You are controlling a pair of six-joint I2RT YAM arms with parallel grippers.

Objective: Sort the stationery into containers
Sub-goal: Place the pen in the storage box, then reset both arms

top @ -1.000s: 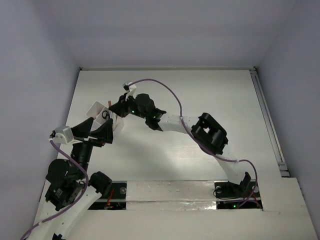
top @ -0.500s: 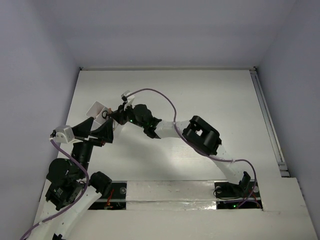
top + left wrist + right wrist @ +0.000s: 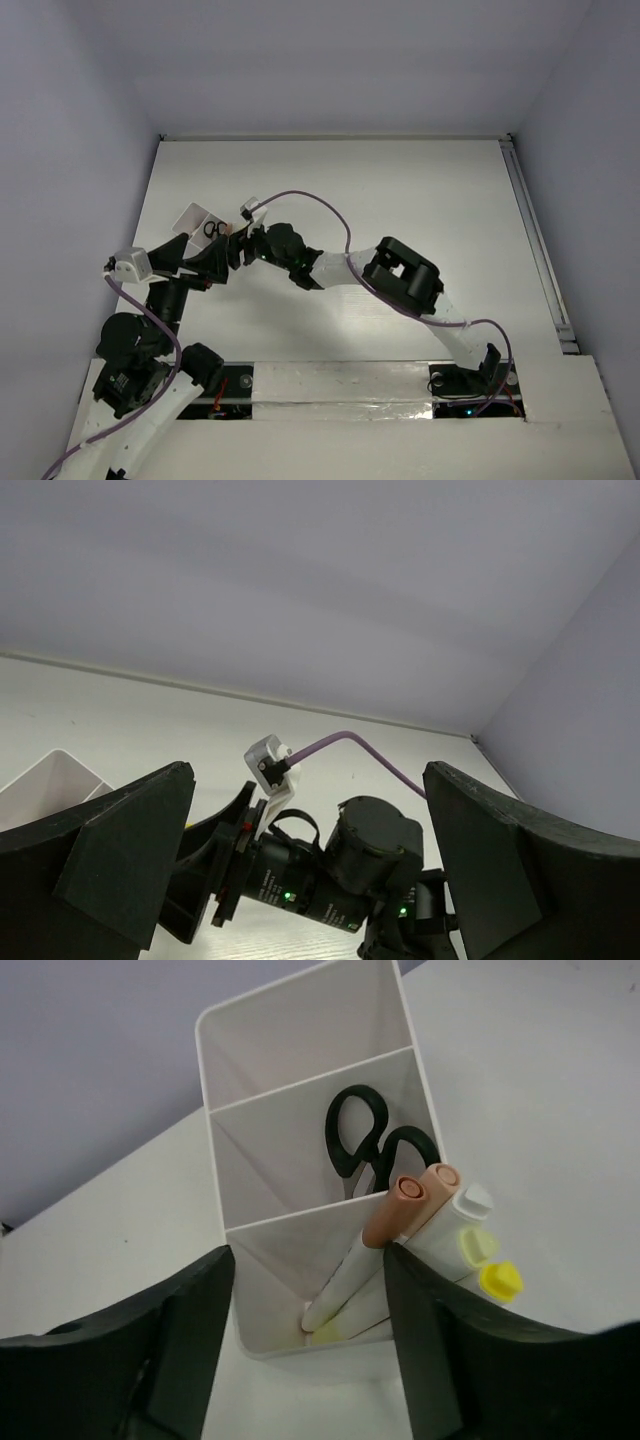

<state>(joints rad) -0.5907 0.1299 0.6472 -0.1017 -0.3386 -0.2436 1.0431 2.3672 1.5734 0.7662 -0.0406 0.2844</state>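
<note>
Right gripper (image 3: 308, 1285): fingers apart, nothing between them, sitting just in front of the box (image 3: 300, 1035) and pointed at its near wall. Box is white, thin-walled, split by two dividers into three compartments in a row. Near compartment: pens (image 3: 415, 1225) standing tilted, tops leaning toward the box's right wall and poking above the rim; two pinkish-brown ends, one white end and yellow ends show. Middle compartment: scissors (image 3: 358, 1140), black handle loops up, blades down inside, leaning on the box's right side. Whether anything lies under the pens I cannot tell.

Left gripper (image 3: 308, 780): fingers spread wide, holding nothing. A corner of the box shows just beyond its left finger, outside the gap. The right arm (image 3: 335, 865) with its purple cable (image 3: 345, 740) is on the box's right.

From above, the box stands on the worktop (image 3: 400, 190) at its left side; the left gripper is just on the box's near side, the right gripper just beside the box on its right.
</note>
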